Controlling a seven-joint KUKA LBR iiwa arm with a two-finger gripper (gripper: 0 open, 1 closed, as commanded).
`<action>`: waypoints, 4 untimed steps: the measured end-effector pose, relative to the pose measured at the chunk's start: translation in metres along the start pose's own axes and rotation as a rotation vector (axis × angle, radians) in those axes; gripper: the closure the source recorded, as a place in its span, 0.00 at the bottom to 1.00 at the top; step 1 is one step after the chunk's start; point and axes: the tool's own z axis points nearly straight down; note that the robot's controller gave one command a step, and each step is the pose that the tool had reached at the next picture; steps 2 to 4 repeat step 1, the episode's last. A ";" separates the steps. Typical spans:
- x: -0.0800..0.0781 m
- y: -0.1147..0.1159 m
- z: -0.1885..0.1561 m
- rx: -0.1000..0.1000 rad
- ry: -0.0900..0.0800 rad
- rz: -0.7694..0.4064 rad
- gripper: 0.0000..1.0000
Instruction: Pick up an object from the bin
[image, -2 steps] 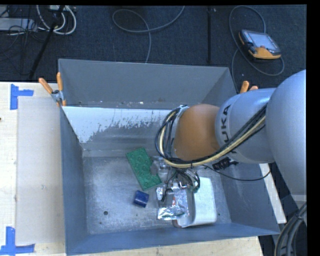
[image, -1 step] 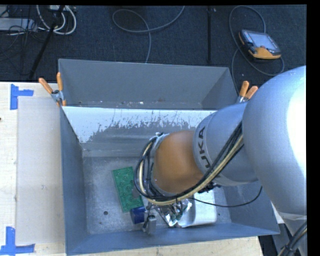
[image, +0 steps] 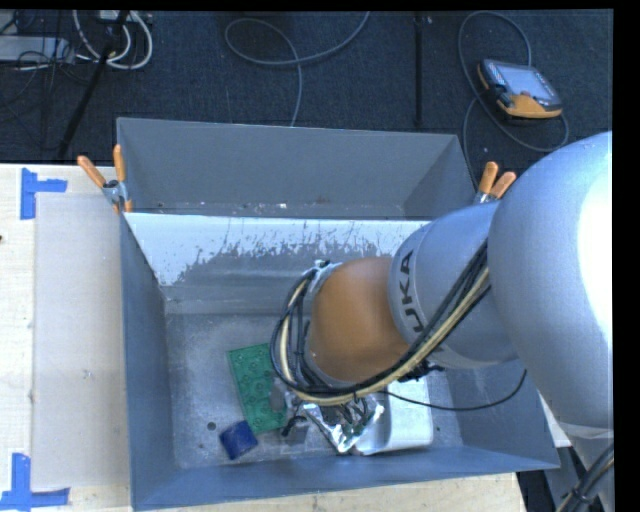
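The hand (image: 325, 425) was down near the floor of the grey bin (image: 150, 330), below the arm's orange cover (image: 350, 320). I could not tell how far open it was, or whether it had hold of anything. A flat green studded plate (image: 252, 385) lay just beside the hand on the view's left. A small blue block (image: 237, 439) sat beyond the plate's near end. A pale whitish thing (image: 410, 425) lay close on the hand's other side.

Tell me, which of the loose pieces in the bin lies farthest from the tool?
The small blue block, alone toward the front left. The green plate runs up to the tool, and the white piece lies right beside it.
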 end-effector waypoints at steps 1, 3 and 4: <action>-0.022 0.024 -0.178 0.000 0.004 -0.471 1.00; -0.022 0.024 -0.178 0.000 0.004 -0.471 1.00; -0.022 0.024 -0.178 0.000 0.004 -0.471 1.00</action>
